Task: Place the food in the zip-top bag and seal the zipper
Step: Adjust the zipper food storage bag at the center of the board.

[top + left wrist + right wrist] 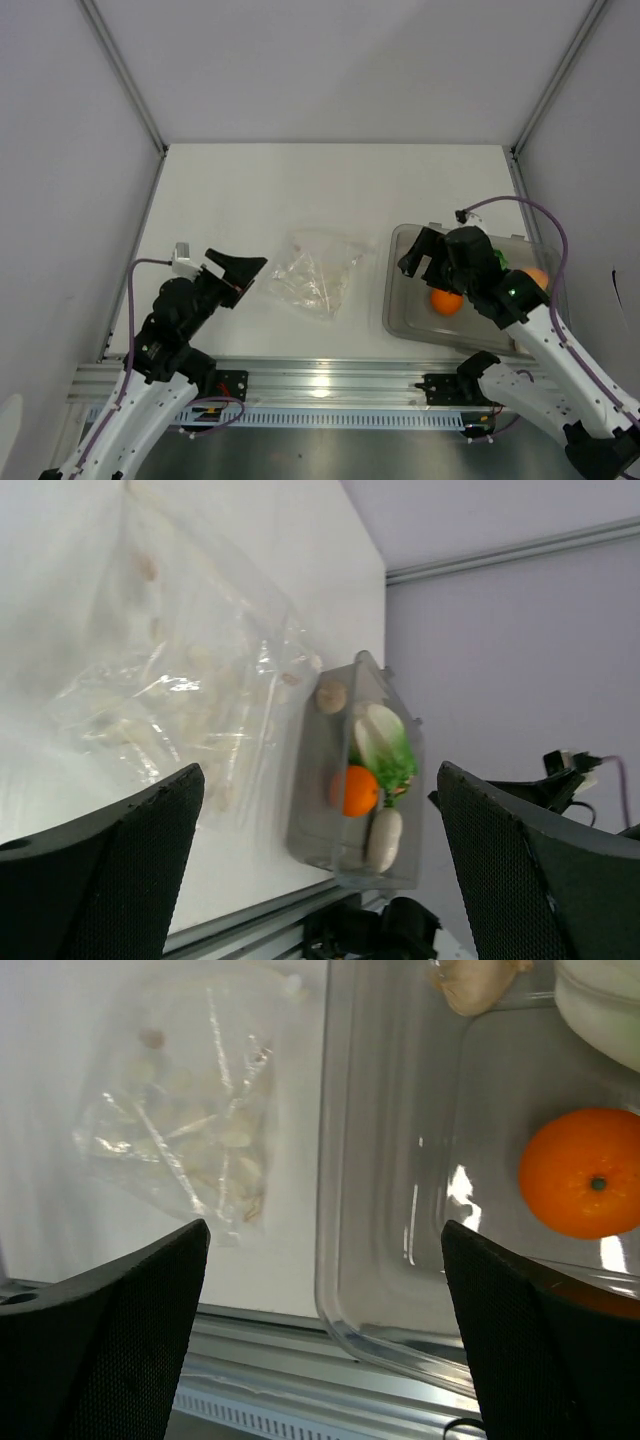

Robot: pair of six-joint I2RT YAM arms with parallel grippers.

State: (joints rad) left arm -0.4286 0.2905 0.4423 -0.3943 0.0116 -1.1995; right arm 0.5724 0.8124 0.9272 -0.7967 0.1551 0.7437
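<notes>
Small clear crinkly zip-top bag (315, 272) lies mid white desk (250, 190); the pale blotches on it might be print, too blurry to read. The round orange (446, 300), leafy green lettuce (385, 742) and pale egg-like piece (383, 838) sit in the rigid clear tray (392, 300) to its right. Left hand (238, 278) and right hand (420, 256) are both wide open, holding nothing.
</notes>
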